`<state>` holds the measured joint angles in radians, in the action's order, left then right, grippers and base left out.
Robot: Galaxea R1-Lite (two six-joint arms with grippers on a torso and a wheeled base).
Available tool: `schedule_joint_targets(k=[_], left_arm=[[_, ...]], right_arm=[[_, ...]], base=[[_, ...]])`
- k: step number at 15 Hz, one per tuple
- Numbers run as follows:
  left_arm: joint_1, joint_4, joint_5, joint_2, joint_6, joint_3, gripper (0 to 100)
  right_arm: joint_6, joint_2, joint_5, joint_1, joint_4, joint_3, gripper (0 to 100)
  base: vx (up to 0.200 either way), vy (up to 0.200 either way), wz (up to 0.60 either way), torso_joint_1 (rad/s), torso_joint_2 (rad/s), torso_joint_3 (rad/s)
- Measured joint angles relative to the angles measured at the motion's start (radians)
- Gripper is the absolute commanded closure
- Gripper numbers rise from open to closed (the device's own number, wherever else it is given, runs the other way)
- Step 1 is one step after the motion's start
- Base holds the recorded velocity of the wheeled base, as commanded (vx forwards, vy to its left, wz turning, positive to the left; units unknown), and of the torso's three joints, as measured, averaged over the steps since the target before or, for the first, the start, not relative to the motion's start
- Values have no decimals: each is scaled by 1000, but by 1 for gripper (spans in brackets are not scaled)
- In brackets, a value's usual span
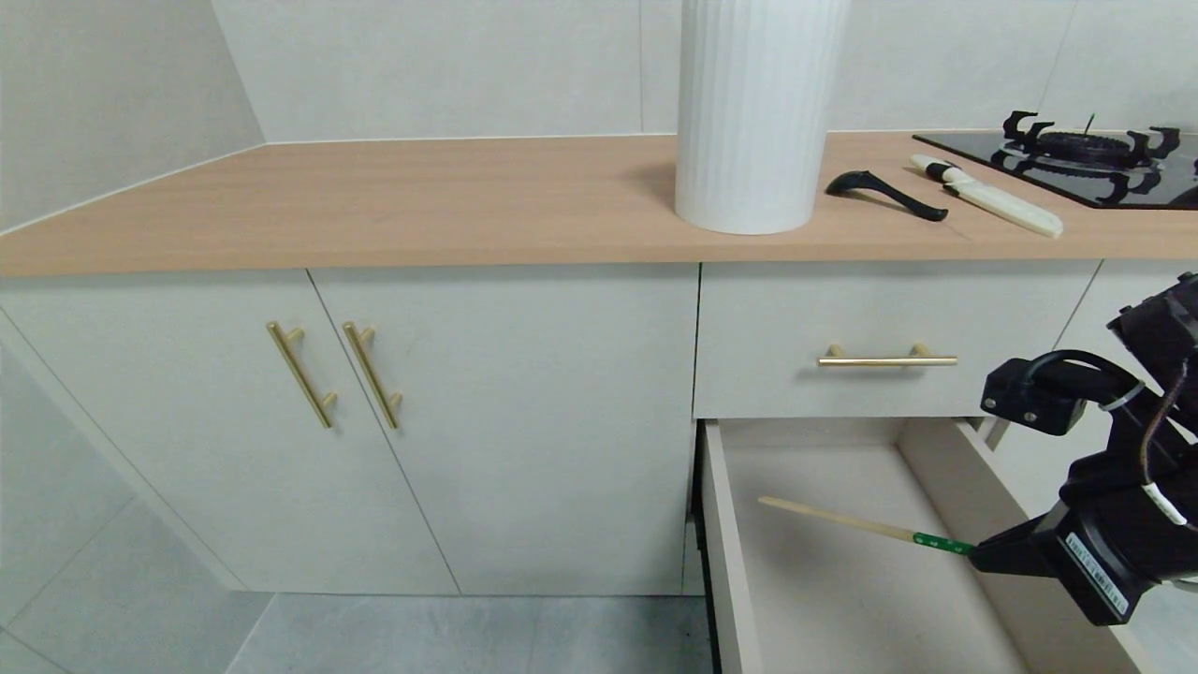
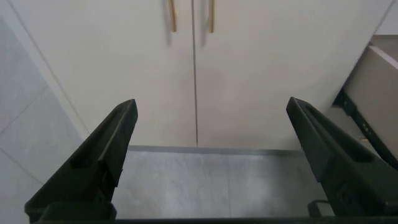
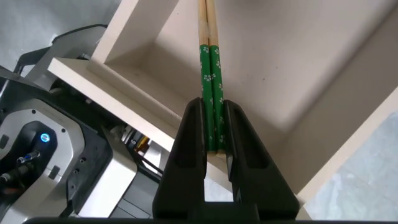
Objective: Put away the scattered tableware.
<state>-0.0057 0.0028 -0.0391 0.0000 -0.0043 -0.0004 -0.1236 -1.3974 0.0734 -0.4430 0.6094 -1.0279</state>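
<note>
Step in hand: I judge this to be the drop-off of one item, with the chopsticks (image 1: 842, 521) carried to the open drawer (image 1: 725, 534) and not yet let go.
Right gripper (image 1: 978, 554): closed tight on the green patterned ends of the pair, with both sticks pinched side by side between the fingers.
Chopsticks: they are held out over the inside of the drawer, bare wooden tips pointing toward its left wall and slanting slightly up and back. I cannot say for sure whether the tips clear the drawer floor, though they seem to hang above it.
Drawer: it is the lower one, pulled out below a shut drawer with a brass handle (image 1: 887, 358). What I see of its floor is bare.
Left gripper (image 2: 211, 106): spread wide with nothing in it, low in front of the cabinet doors (image 2: 249, 74) and above the floor.
On the countertop (image 1: 421, 201): a white knife (image 1: 992, 197) and a black-handled tool (image 1: 884, 192) lie beside a tall ribbed white vessel (image 1: 753, 112), so I count the job as far from done.
Next move: I would lower the sticks until they lie near the drawer floor, then part the fingers so both land flat inside the walls and do not roll or bounce out.
</note>
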Motion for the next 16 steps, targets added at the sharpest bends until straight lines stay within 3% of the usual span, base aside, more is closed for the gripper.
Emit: schedule_joint_targets(k=[8,13,16], left_arm=[[0,-1,0,0,0,0,0],[0,0,0,0,0,0,0],[0,0,0,0,0,0,0]], right_arm=[[34,-52,-13,0,-16,17,100],[290,-196,-121,-47,-244,50,100],[377,-341,-198,-79,-380,55,100]], base=[[0,0,0,0,0,0],[0,0,0,0,0,0],[0,0,0,0,0,0]])
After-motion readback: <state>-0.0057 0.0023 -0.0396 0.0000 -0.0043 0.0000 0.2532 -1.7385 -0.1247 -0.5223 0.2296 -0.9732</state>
